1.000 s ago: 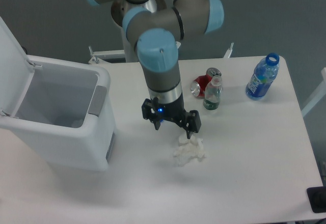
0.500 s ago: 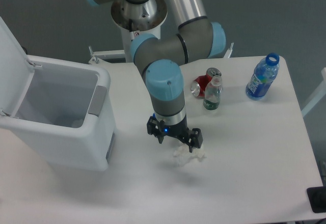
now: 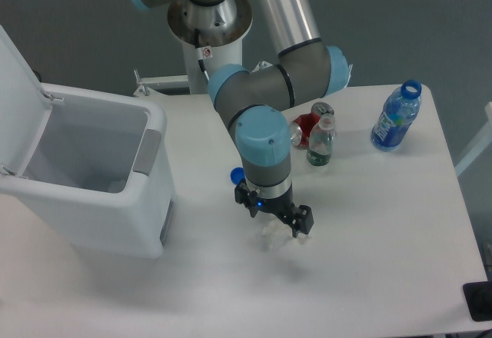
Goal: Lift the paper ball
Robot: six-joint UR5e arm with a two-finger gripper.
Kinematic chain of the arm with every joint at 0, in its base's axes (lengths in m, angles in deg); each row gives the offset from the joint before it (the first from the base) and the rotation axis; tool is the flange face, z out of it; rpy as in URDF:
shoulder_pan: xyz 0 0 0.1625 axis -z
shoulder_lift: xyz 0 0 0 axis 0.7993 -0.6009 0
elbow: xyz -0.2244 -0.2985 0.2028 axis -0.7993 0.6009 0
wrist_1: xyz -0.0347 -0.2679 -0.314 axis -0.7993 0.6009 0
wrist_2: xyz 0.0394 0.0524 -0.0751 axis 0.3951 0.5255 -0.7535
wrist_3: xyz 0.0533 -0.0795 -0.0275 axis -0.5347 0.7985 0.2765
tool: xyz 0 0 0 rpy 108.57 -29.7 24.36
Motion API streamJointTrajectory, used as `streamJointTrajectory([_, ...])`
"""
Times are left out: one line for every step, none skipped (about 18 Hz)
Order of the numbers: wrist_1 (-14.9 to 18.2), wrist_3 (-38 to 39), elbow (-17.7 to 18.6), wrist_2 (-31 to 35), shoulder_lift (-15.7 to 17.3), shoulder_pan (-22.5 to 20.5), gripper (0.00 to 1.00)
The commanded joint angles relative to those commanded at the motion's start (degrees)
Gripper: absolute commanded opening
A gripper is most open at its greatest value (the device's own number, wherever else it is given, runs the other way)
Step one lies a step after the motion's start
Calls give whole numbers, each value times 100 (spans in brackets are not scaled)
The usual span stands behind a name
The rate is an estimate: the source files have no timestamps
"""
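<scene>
White paper ball (image 3: pixel 270 232) on counter (image 3: pixel 369 230): light, soft, crushable. Gripper (image 3: pixel 278 223) fingers spread wide, above it, nothing held. Pinch across lumpy middle.

Paper ball (image 3: pixel 270 233) mostly hidden under gripper (image 3: pixel 278 229); only small white scraps show at gripper's 6 and 4 o'clock. Finger contact with ball not discernible; jaw gap blocked by gripper body. Blue cap (image 3: pixel 237 174) half covered by arm wrist at its 3 o'clock. Red can (image 3: pixel 307 123) partly behind small bottle (image 3: pixel 320 143) and arm elbow. Bin (image 3: pixel 84 177) lid cut off by left edge, at 9 o'clock. Bin contents unclear. Dark object (image 3: pixel 478 301) cut off at 4 o'clock corner.
</scene>
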Motion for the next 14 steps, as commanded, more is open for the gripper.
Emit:
streamJointTrajectory([0,-88,0,0,-18,-26,100])
streamJointTrajectory([0,-176,-9,-9,-27,-35,100])
streamJointTrajectory([0,-290,-9,-9,-27,-35,100])
streamJointTrajectory([-9,-456,-17,0,-27,-44,100])
streamJointTrajectory([0,-606,-18,0,-35,-70,100])
streamJointTrajectory([0,-703,-18,-9,-35,-97,100])
streamJointTrajectory([0,-756,0,-9,-27,-106,100])
streamJointTrajectory([0,-766,0,-9,-35,-106,100])
streamJointTrajectory([0,-757,0,-9,-70,-106,100])
streamJointTrajectory([-9,-774,-17,-9,-105,-97,100])
streamJointTrajectory([-9,-827,-18,0,-141,-97,100])
streamJointTrajectory([-9,-888,-9,-9,-167,-97,100])
streamJointTrajectory([0,-915,9,-9,-185,-88,100])
streamJointTrajectory([-9,-959,26,-9,-211,-79,100])
